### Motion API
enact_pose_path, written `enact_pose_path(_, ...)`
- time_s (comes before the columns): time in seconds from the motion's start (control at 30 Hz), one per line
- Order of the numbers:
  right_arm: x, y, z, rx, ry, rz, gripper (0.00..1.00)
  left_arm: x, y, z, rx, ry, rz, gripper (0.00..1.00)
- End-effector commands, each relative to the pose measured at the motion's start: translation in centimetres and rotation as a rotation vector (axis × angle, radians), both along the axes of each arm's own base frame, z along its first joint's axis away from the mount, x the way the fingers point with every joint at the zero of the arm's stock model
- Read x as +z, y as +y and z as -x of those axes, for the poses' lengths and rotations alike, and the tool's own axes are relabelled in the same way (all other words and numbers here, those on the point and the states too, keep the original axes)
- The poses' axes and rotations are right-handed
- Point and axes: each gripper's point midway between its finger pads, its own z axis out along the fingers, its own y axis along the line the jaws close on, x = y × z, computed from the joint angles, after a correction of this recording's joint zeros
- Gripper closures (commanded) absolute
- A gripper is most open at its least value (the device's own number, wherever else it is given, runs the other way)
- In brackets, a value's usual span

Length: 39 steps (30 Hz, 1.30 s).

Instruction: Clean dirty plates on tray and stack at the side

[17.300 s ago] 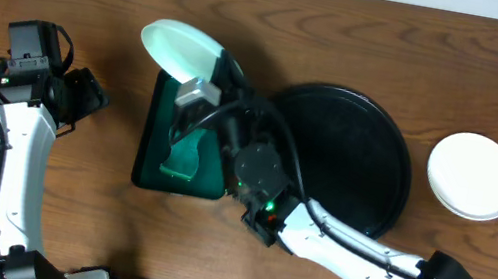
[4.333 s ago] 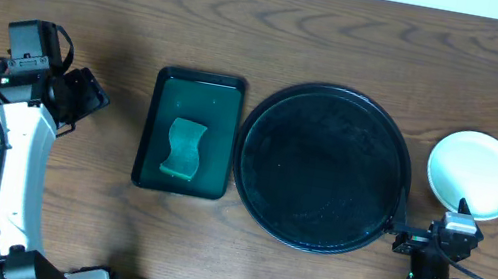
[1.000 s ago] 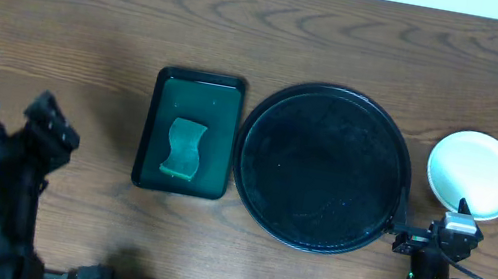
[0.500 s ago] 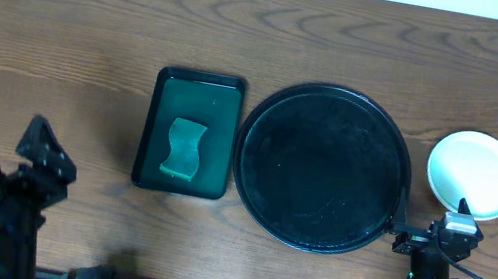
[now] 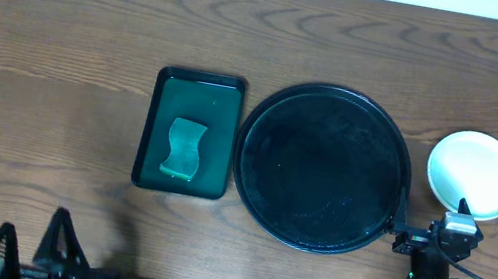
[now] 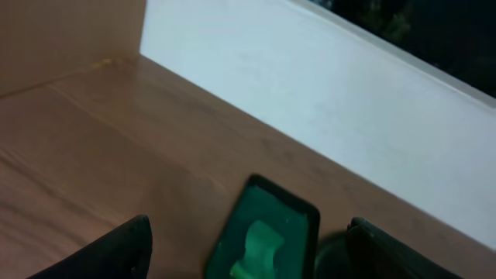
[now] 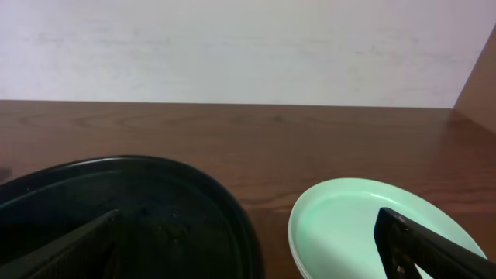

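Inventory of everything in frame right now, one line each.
table: one, brown wood, under everything
black tray: one, black, round, centre, nothing on it
green tray: one, dark green, rectangular, just left of the black tray
sponge: one, green, inside the green tray
plates: white with a mint tint, on the table right of the black tray; count in the pile unclear
wall: one, white, behind the table
left gripper: one, black, open, empty, near-left edge
right gripper: one, black, open, empty, near edge between black tray and plates
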Motion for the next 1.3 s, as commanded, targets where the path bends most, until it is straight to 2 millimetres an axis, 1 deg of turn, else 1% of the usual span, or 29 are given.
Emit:
enact_pose_path(0.0,0.0,0.1,0.0,0.002,-0.001,0.004,0.01,-0.5,-0.2,1.0,-0.017,0.007,0.001,0.2)
enact_pose_path(0.1,0.0,0.1,0.0,0.002,-0.001,0.004,0.01,-1.2,-0.2,1.0,-0.018,0.037,0.006,0.2)
enact_pose_path(0.27,0.0,0.1,0.0,0.002,-0.001,0.004,0.01,-1.2,-0.3,1.3,-0.026,0.023,0.003,0.2)
enact_pose_path(0.43,0.0,0.1,0.0,0.002,-0.001,0.004,0.01,-1.0,-0.7,2.7,-0.064,-0.042,-0.005,0.2)
enact_pose_path(0.57,0.0,0.1,0.0,0.002,-0.001,0.004,0.01,-1.4,-0.9,3.6,-0.081,-0.083,-0.009,0.2)
enact_pose_path(0.8,0.0,0.1,0.0,0.002,-0.001,0.004,0.01,-2.2,-0.9,3.3,-0.09,-0.062,0.004,0.2)
enact_pose_path(0.87,0.0,0.1,0.0,0.002,-0.001,0.004,0.01,-2.1,-0.9,3.1,-0.089,-0.071,0.016,0.2)
enact_pose_path(0.9,0.0,0.1,0.0,0.002,-0.001,0.004,0.01,-1.8,-0.9,2.9,-0.089,-0.082,0.015,0.2)
enact_pose_path(0.97,0.0,0.1,0.0,0.002,-0.001,0.004,0.01,-0.5,-0.9,2.4,-0.095,-0.14,0.01,0.2)
enact_pose_path(1.0,0.0,0.1,0.0,0.002,-0.001,0.004,0.01,1.0,-0.9,1.7,-0.101,-0.205,0.005,0.2)
enact_pose_path(1.1,0.0,0.1,0.0,0.002,-0.001,0.004,0.01,3.5,-1.1,0.3,-0.118,-0.327,-0.005,0.2)
enact_pose_path(1.27,0.0,0.1,0.0,0.002,-0.001,0.004,0.01,6.7,-2.0,-2.4,-0.18,-0.523,-0.025,0.2)
